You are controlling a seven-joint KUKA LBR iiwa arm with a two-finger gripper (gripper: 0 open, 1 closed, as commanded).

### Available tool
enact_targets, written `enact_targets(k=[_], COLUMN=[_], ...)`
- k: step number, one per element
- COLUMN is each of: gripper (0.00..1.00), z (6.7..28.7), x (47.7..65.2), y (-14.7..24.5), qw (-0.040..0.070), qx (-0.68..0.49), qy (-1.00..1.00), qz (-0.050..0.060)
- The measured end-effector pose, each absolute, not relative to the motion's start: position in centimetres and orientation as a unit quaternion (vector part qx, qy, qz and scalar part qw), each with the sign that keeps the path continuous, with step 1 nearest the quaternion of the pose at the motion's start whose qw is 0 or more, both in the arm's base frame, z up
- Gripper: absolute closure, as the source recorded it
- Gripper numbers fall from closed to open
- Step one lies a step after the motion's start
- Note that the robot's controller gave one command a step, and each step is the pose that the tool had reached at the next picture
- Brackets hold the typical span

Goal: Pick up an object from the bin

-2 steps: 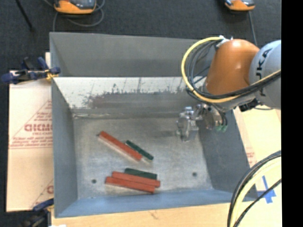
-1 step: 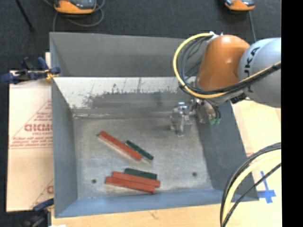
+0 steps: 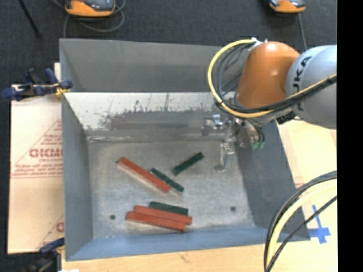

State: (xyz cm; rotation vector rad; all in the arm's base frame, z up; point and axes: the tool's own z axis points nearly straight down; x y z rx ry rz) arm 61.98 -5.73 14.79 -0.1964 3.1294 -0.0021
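While the gripper [image 3: 224, 162] hangs in the bin's [image 3: 142, 61] right half, open or closed I cannot tell, the dark green stick [image 3: 188, 163] just left of it looks best taken across its width.

We see the arm [image 3: 317, 86] reaching from three o'clock, its orange-capped wrist [image 3: 266, 75] bent, the gripper [image 3: 223, 162] pointing down towards seven o'clock.
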Motion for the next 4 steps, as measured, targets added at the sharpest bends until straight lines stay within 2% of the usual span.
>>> enact_targets(k=[1,2,3,4], gripper=[0.0,1.0,1.0,1.0], z=[6.6,7.2,14.4,22.0], x=[61.2,61.5,65.1,63.1], y=[-1.3,-1.5,1.7,-1.5], qw=[-0.001,0.003,0.007,0.006], qx=[-0.095,-0.094,-0.099,-0.111], qy=[0.995,0.996,0.995,0.994], qz=[0.001,0.0,0.0,-0.002])
